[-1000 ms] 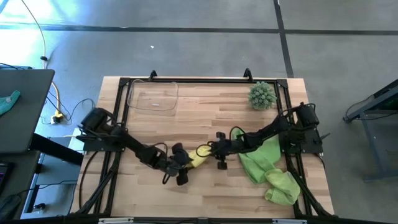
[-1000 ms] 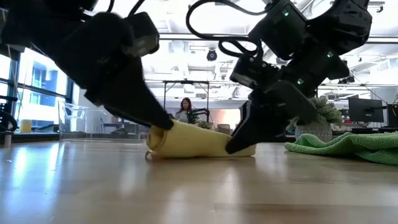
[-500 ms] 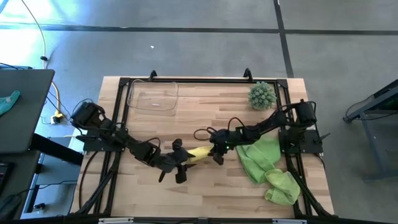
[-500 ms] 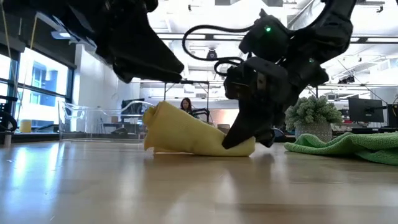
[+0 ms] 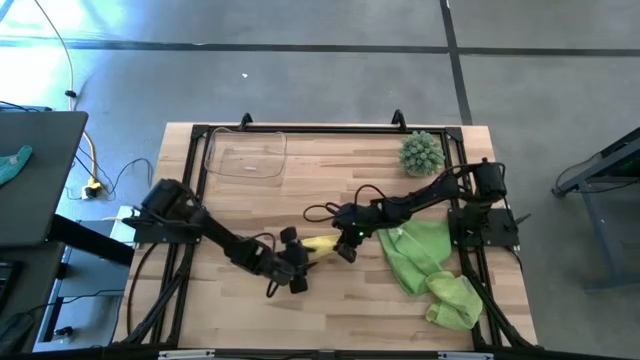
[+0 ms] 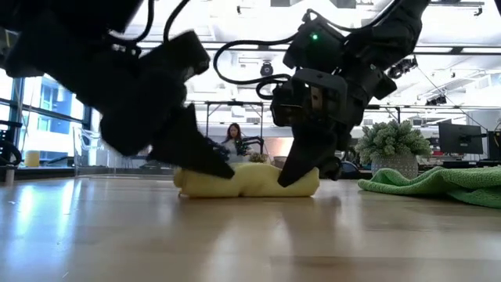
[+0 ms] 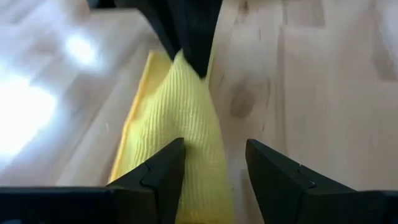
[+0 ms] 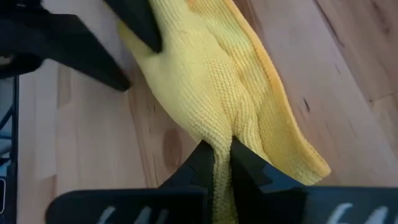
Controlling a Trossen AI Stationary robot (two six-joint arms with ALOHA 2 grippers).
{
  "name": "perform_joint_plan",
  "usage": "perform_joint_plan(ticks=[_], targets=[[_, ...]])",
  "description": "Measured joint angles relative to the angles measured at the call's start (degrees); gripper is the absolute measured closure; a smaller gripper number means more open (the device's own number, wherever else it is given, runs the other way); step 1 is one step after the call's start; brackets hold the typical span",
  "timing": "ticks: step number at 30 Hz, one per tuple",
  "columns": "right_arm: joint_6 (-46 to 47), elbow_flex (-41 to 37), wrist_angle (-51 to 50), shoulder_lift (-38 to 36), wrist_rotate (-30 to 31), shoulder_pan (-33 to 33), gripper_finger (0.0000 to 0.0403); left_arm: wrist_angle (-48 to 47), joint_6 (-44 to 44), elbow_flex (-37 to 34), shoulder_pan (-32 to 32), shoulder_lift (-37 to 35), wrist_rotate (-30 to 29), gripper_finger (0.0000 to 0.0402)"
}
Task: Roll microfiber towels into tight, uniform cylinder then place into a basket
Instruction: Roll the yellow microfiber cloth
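The pale yellow towel (image 5: 321, 243), loosely rolled, lies on its side in the middle of the table. It also shows in the low view as a roll (image 6: 246, 180). My right gripper (image 8: 222, 165) is shut on the towel's right end. My left gripper (image 7: 211, 158) stands open at the towel's left end, which lies between its fingers. Two light green towels (image 5: 420, 255) lie crumpled at the right. The clear basket (image 5: 245, 155) stands at the far left. My left gripper comes slanting down from the table's left. One finger (image 7: 163, 174) lies against the left end of the towel roll (image 7: 186, 149); the other finger (image 7: 273, 180) stands clear over bare wood. The roll rests on the table. My right gripper pinches a bunched ridge of cloth at the towel's right end (image 8: 221, 144) between its two fingers. It comes slanting down from the table's right, along the roll. The towel lies on the table below it.
A spiky round green plant (image 5: 421, 153) stands at the far right. The green towels reach the near right corner (image 5: 455, 300). Bare wood lies between the basket and the yellow towel. A person sits in the room behind (image 6: 233, 137).
The yellow towel's left end rose off the table half a second ago and now lies flat again, the roll dented in its middle. My left gripper went up, then came down onto that end. My right gripper has rolled about its wrist and shifted slightly toward the left.
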Motion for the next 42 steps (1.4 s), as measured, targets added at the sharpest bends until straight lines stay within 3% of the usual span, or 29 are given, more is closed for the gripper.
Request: perform_joint_plan(ticks=[6, 11, 16, 18, 21, 23, 26, 34, 37, 42], targets=[[-4.1, 0.9, -0.4, 0.0, -0.5, 0.0, 0.0385, -1.6, -7.7, 0.3, 0.0, 1.8, 2.0, 0.0241], [-13.5, 2.9, -3.8, -0.5, -1.5, 0.1, 0.034, -2.0, -11.8, 0.3, 0.1, 2.1, 2.6, 0.0241], [-23.0, 9.5, -22.6, -3.8, -1.6, -0.1, 0.0285, -2.6, -13.3, 0.3, 0.1, 2.2, 3.2, 0.0241], [-26.7, 12.6, -31.0, -5.0, -1.5, -0.1, 0.0275, -2.6, -13.3, 0.3, 0.1, 2.2, 3.3, 0.0241], [-31.7, 15.9, -36.1, -7.5, -1.0, 1.6, 0.0271, -2.6, -13.4, 0.2, 0.1, 2.2, 3.5, 0.0241], [-34.8, 15.9, -34.2, -9.5, 0.0, 3.6, 0.027, -2.6, -13.4, 0.2, 0.1, 2.2, 3.4, 0.0241], [-40.8, 12.4, -25.9, -11.7, 6.0, 7.4, 0.027, -2.6, -13.5, 0.2, 0.1, 2.3, 3.5, 0.0241], [-46.0, -6.4, 11.3, -10.3, 22.3, 12.6, 0.027, -2.4, -13.5, 0.1, 0.1, 2.3, 3.2, 0.0241], [-45.1, -10.7, 19.1, -10.3, 24.1, 12.6, 0.027, -2.3, -13.5, 0.1, 0.1, 2.3, 3.2, 0.0241], [-41.3, -13.3, 21.1, -10.3, 24.1, 12.0, 0.027, -2.0, -13.5, 0.1, 0.0, 2.4, 3.1, 0.0241]])
